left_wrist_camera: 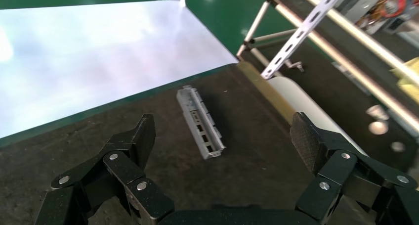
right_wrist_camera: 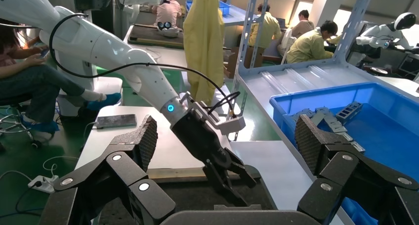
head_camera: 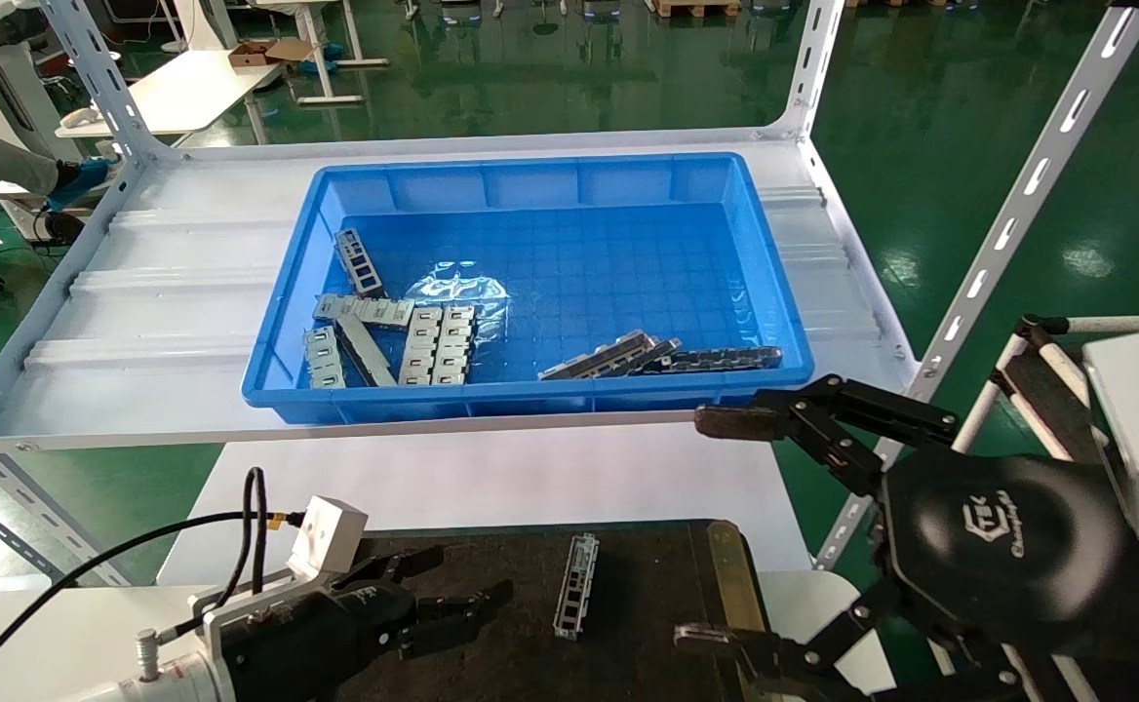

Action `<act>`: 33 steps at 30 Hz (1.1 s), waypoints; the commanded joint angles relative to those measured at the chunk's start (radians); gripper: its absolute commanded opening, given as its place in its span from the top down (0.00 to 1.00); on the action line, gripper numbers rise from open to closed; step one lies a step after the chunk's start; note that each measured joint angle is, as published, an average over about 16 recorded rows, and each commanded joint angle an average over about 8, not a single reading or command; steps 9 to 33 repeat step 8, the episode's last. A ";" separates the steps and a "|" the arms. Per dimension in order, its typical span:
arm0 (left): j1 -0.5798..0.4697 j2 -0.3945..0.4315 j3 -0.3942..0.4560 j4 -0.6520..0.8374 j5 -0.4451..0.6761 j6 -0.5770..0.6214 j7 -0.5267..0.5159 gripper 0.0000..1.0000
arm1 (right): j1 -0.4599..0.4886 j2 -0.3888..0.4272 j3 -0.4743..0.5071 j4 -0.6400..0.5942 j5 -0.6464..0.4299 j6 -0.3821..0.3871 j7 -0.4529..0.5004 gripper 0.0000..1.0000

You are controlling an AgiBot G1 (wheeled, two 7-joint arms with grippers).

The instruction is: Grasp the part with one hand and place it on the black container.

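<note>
Part lies on the black container; both pincers, left and right, gape empty: retreat upward, clear of the desk edge.

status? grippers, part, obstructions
Left gripper open, empty, low over black container. Right gripper open, empty, beside it. Part lies flat on container, untouched. Nothing blocking.

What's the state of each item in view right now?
part: lying flat on the black container, ungripped
black container: holds one part
left gripper: open, empty, over the container
right gripper: open, empty, beside the container
blue bin: holds several metal pieces
</note>
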 commanded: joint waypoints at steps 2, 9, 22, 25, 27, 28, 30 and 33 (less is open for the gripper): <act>0.019 -0.023 -0.055 0.011 -0.060 0.083 0.055 0.00 | 0.000 0.000 0.000 0.000 0.000 0.000 0.000 0.00; 0.053 -0.022 -0.133 0.074 -0.148 0.205 0.168 0.00 | 0.000 0.000 0.000 0.000 0.000 0.000 0.000 0.00; 0.053 -0.022 -0.133 0.074 -0.148 0.205 0.168 0.00 | 0.000 0.000 0.000 0.000 0.000 0.000 0.000 0.00; 0.053 -0.022 -0.133 0.074 -0.148 0.205 0.168 0.00 | 0.000 0.000 0.000 0.000 0.000 0.000 0.000 0.00; 0.053 -0.022 -0.133 0.074 -0.148 0.205 0.168 0.00 | 0.000 0.000 0.000 0.000 0.000 0.000 0.000 0.00; 0.053 -0.022 -0.133 0.074 -0.148 0.205 0.168 0.00 | 0.000 0.000 0.000 0.000 0.000 0.000 0.000 0.00; 0.053 -0.022 -0.133 0.074 -0.148 0.205 0.168 0.00 | 0.000 0.000 0.000 0.000 0.000 0.000 0.000 0.00; 0.053 -0.022 -0.133 0.074 -0.148 0.205 0.168 0.00 | 0.000 0.000 0.000 0.000 0.000 0.000 0.000 0.00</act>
